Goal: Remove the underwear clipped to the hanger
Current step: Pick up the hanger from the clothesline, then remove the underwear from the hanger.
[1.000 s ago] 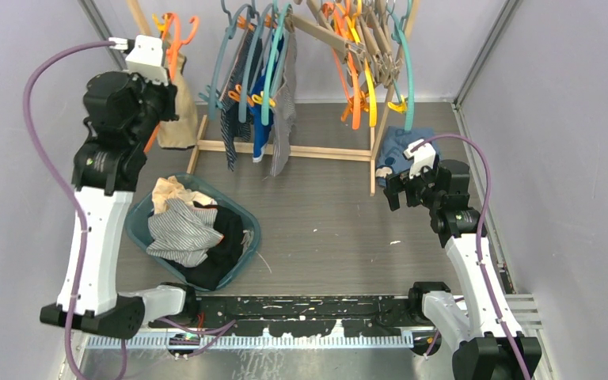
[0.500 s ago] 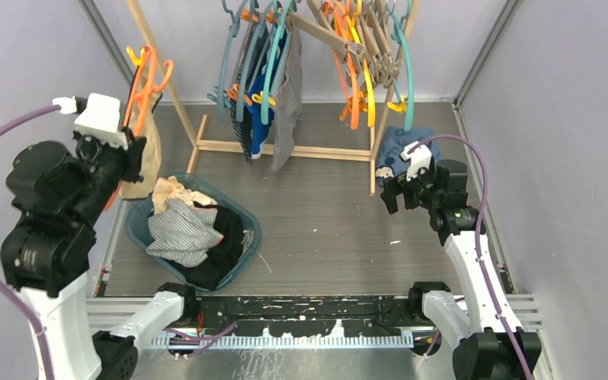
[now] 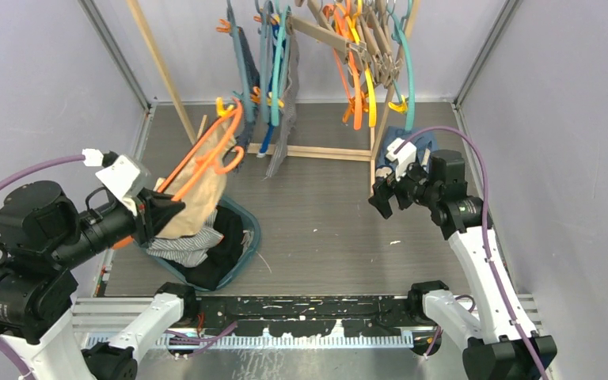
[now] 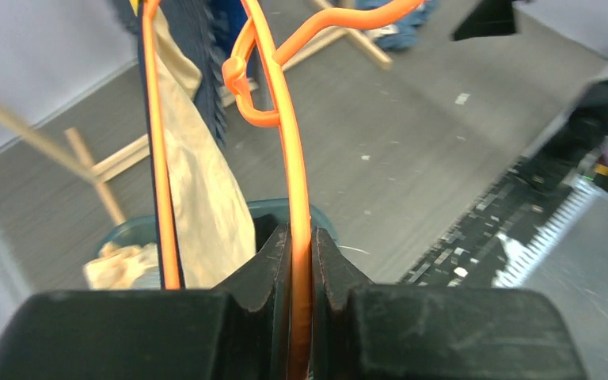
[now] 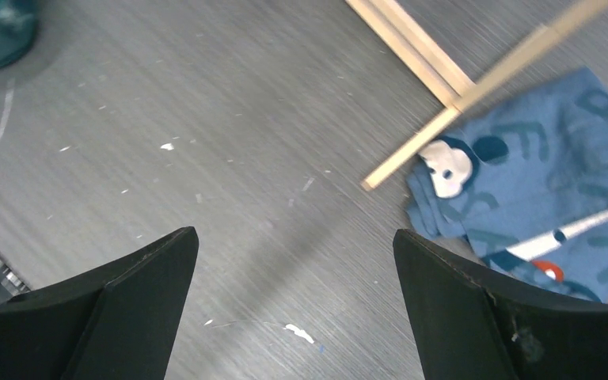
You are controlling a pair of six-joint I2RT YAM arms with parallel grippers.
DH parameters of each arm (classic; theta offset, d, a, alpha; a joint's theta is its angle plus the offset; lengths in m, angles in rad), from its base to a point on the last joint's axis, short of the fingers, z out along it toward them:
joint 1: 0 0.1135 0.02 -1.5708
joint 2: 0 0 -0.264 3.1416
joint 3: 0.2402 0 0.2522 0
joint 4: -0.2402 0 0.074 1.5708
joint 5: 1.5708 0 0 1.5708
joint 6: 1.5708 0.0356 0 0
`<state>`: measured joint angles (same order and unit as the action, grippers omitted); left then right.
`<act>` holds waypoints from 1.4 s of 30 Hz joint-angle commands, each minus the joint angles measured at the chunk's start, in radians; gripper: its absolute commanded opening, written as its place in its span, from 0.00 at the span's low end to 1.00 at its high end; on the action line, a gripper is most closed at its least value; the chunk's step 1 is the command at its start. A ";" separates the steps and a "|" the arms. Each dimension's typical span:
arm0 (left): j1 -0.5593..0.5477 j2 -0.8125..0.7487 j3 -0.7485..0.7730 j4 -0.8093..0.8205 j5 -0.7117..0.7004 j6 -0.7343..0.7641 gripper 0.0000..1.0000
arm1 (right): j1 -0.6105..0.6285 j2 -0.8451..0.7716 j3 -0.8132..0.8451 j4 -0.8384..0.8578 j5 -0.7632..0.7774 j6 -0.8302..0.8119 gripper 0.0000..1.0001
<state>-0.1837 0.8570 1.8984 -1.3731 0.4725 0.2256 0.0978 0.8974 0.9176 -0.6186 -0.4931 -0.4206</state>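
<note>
Since a sec ago the left arm has swung off the rack [image 3: 309, 150] and down toward 6 o'clock in the top view, bringing the orange hanger [image 3: 206, 154] w/ it. It's now over the basket [image 3: 251, 226], not up at the back-left corner. The right arm has barely shifted.

The left gripper [image 4: 301, 237] is pinched tight on the hanger's wire, seen clearly in the wrist view. The beige underwear [image 3: 198, 198] hangs from that hanger, just at 1 o'clock from the gripper and directly above the basket's laundry. The hanger's long axis runs from the gripper out toward 1–2 o'clock, shoulder end farthest away. Clips are too small to make out.

The right gripper [image 3: 384, 198] has its jaws wide apart w/ nothing between them. It sits at roughly 3 o'clock from the hanger, well apart, and its cam looks down on bare floor beside the cartoon-print garment [image 5: 522, 182]. As the free claw, it probably does the pulling, so it'd have to cross toward 9 o'clock.

The left forearm is high and near level, wrist aimed at 2 o'clock. The right elbow is raised, wrist angled down. Other underwear [image 3: 285, 119] is on the rack at 12.
</note>
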 commanded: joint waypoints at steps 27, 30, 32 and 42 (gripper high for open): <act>-0.002 0.049 -0.341 0.413 0.783 -0.238 0.00 | 0.188 -0.020 0.254 -0.204 -0.337 -0.099 1.00; -0.001 0.064 -0.384 0.452 0.819 -0.243 0.00 | 0.157 -0.067 0.225 -0.170 -0.332 -0.057 1.00; -0.002 0.068 -0.415 0.486 0.869 -0.252 0.00 | 0.138 -0.094 0.208 -0.150 -0.356 -0.041 1.00; -0.003 0.049 -0.492 0.438 0.986 -0.169 0.00 | 0.001 -0.107 0.272 -0.139 -0.562 0.103 1.00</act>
<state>-0.1841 0.9344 1.3956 -0.9188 1.3464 -0.0402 0.1436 0.7853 1.1210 -0.8158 -0.9356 -0.4274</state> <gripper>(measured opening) 0.106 0.999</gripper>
